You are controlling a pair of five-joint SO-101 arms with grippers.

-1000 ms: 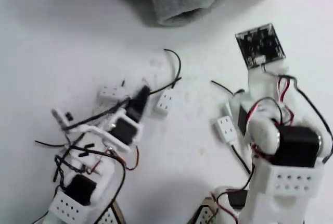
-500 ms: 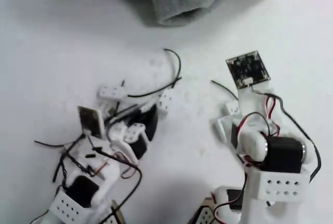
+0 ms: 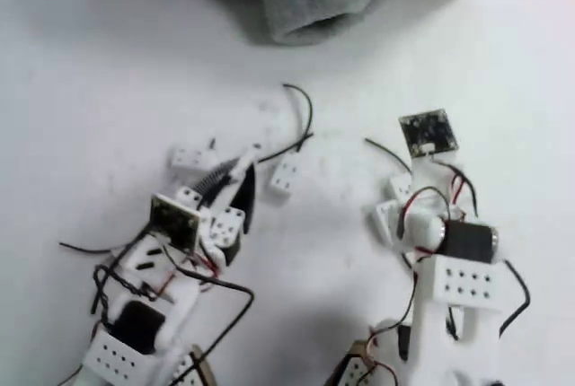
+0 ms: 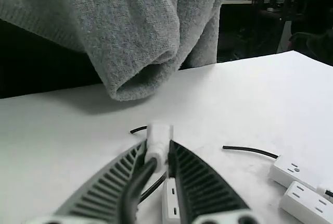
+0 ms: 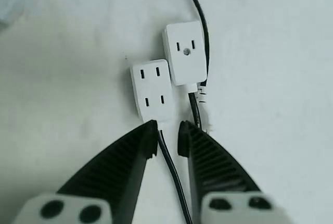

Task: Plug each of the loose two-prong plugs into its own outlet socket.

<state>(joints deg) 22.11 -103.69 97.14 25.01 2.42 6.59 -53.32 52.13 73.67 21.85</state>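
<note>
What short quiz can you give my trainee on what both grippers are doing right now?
1. True or false: the left gripper is empty.
2. What runs between the right gripper's fingers? A) black cable B) grey cloth C) a screw
3. Fill in: ___ white outlet blocks lie side by side just beyond the right gripper's fingertips.
Key: 1 false, it pinches a white plug. 2 A. 3 two.
</note>
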